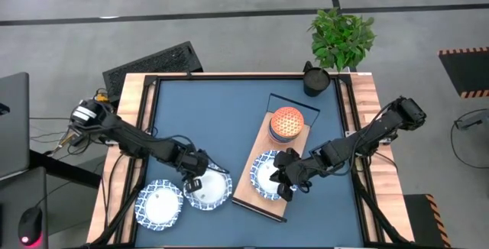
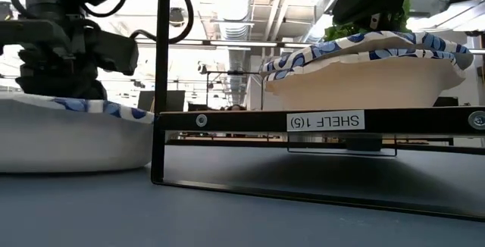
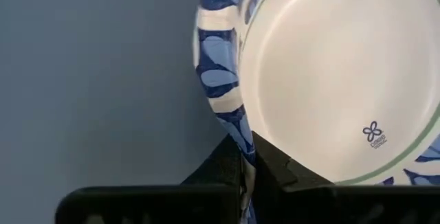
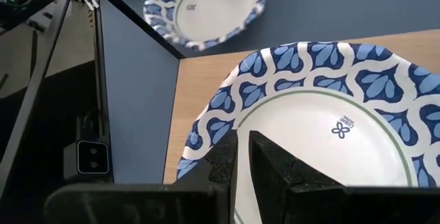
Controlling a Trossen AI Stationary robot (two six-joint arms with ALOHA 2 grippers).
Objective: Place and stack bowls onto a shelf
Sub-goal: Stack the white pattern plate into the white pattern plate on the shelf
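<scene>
Three wide white bowls with blue leaf rims show in the high view. One (image 1: pixel 267 174) sits on the near end of the light-wood shelf (image 1: pixel 256 195), and my right gripper (image 1: pixel 288 179) is nearly shut above its white inside. A second (image 1: pixel 212 190) rests on the blue table, with my left gripper (image 1: pixel 194 179) shut on its left rim. The third (image 1: pixel 159 204) lies untouched at the near left. An orange patterned bowl (image 1: pixel 286 121) sits stacked in a blue one farther along the shelf. My left gripper pinches the rim (image 3: pixel 242 141) of the table bowl, one finger inside the bowl and one outside. The fingers come down slanting from the table's left. The bowl (image 2: pixel 68 137) rests with its base on the table. My right gripper has its fingers over the white inside of the shelf bowl, with no rim between them. It comes slanting from the table's right. The bowl (image 2: pixel 364 76) sits on the shelf board.
A dark cup-like pot (image 1: pixel 315 79) stands at the table's far right corner, with a potted plant (image 1: pixel 342 35) beyond it. The shelf's black wire frame (image 2: pixel 161 88) stands upright near the table bowl. Open blue table (image 1: pixel 206 115) lies at the far left.
</scene>
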